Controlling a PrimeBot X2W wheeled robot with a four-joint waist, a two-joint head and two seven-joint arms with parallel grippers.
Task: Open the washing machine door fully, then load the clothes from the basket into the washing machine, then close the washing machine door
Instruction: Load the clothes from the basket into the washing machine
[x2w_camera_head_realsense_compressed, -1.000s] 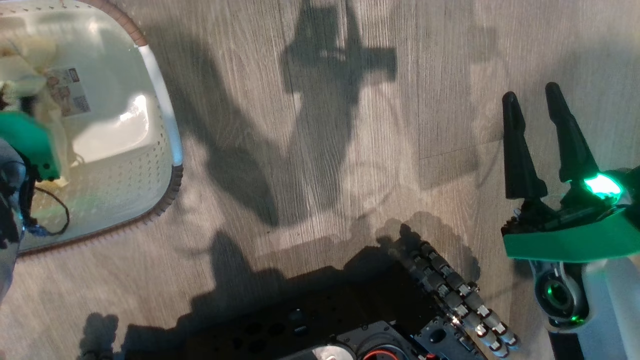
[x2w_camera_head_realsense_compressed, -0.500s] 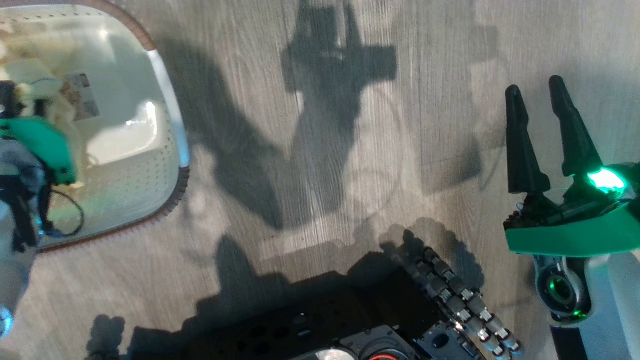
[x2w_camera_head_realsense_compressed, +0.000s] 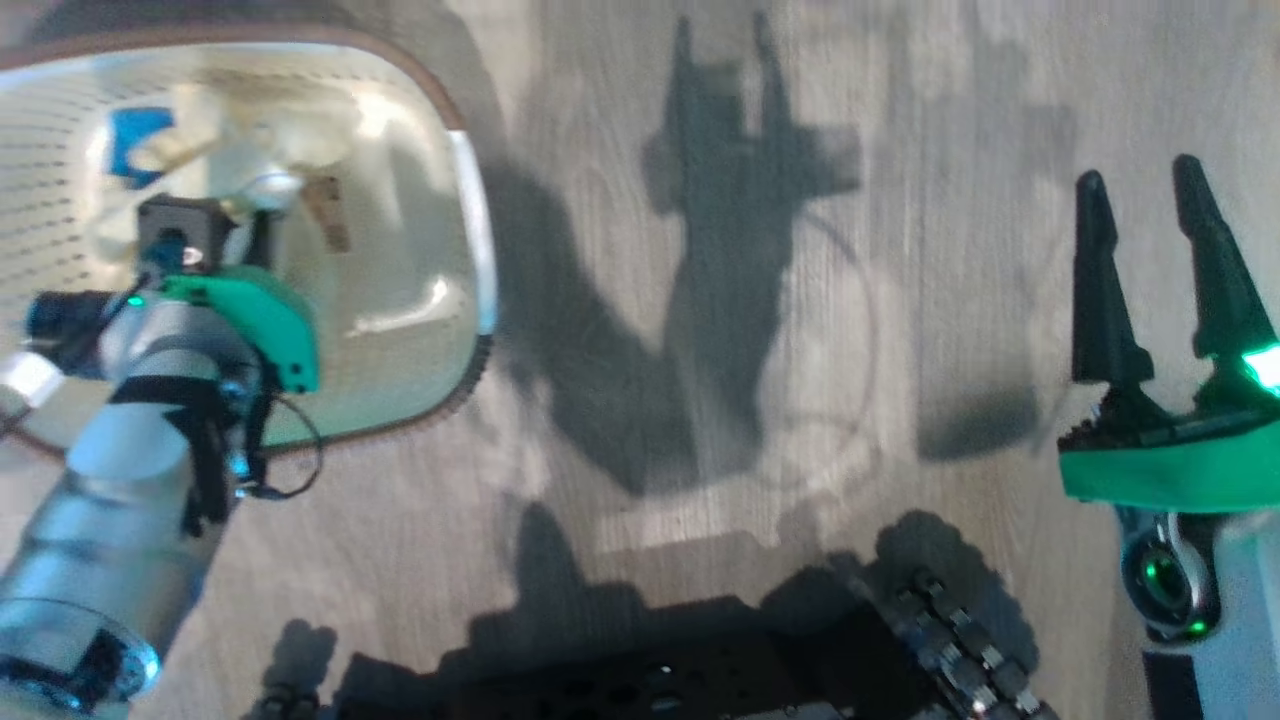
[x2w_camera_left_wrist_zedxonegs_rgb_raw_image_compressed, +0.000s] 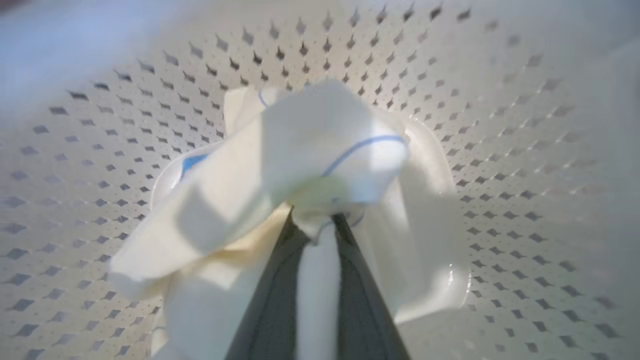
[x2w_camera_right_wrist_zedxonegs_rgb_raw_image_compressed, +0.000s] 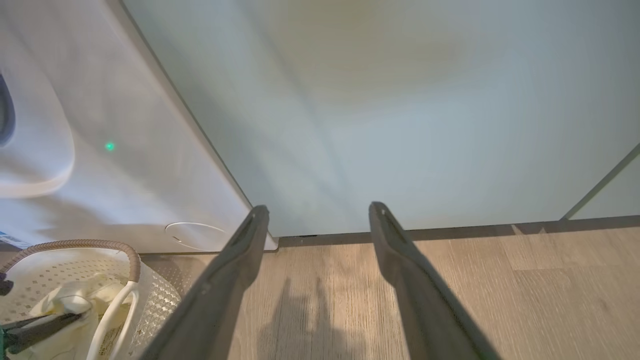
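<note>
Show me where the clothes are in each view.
Head: clothes upper left, inside the basket.
Left wrist: clothes at centre, pinched in the left claw.
Right wrist: clothes in the bottom left corner, in the basket.
Shared landmark: the basket's perforated wall.

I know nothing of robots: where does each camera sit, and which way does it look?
Head view: on the head, looking down at the floor and the basket; shows left forearm, right pincer, dark base.
Left wrist view: on the left wrist, looking into the basket along the left pincer, shut on the clothes.
Right wrist view: on the right wrist, facing the washing machine and a pale cabinet past its open fingers.
Shared: all three show the basket.
</note>
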